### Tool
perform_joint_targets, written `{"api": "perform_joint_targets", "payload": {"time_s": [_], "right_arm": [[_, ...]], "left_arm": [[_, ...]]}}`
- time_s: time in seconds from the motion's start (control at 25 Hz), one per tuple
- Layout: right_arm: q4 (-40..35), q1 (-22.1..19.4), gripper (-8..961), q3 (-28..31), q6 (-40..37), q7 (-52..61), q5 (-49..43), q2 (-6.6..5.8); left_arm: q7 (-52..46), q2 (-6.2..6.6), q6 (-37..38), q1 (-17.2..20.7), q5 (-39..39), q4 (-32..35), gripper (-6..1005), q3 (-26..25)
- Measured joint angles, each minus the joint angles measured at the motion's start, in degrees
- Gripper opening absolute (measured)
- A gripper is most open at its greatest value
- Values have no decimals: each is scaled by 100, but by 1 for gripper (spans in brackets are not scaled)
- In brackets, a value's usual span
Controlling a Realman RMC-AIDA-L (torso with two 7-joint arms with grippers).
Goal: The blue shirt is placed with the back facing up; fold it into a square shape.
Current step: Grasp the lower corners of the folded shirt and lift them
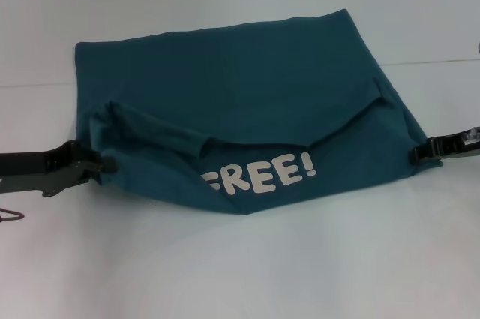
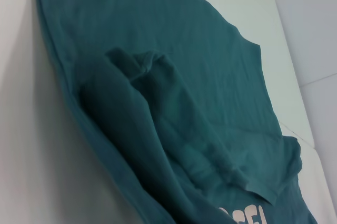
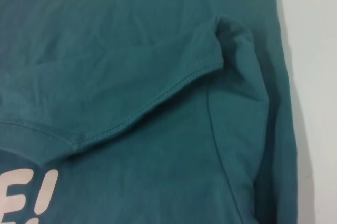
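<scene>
The blue shirt [image 1: 240,86] lies on the white table, with its near part raised and turned so that the white lettering "FREE!" [image 1: 262,176] shows. At the shirt's left edge my left gripper [image 1: 105,163] is shut on the fabric. My right gripper [image 1: 416,154] is closing on the right edge. The cloth sags between them. A folded-in sleeve [image 2: 158,108] shows in the left wrist view, along with a bit of the lettering [image 2: 245,216]. A stitched hem fold [image 3: 158,97] fills the right wrist view. Neither wrist view shows its own fingers.
The white tabletop [image 1: 247,274] surrounds the shirt, with a seam line [image 1: 439,61] at the back right. A thin dark wire loop [image 1: 10,215] sits under the left arm near the left edge.
</scene>
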Motion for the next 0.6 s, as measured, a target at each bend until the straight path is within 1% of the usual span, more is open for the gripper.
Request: {"api": "perform_joint_targets", "payload": {"time_s": [0.08, 0.36, 0.48, 0.6], "right_arm": [[-2, -2, 308, 0, -9, 1, -2, -4], [-16, 2, 178, 0, -260, 3, 16, -55], [-152, 8, 123, 0, -680, 8, 25, -108], [-599, -41, 85, 0, -1391, 136, 10, -120]], "left_arm": [[-7, 0, 0, 2, 4, 0, 49, 2], [-17, 12, 54, 13, 68, 2, 49, 25], [-17, 56, 251, 2, 165, 55, 49, 47], [-50, 118, 617, -1, 387, 193, 49, 34]]}}
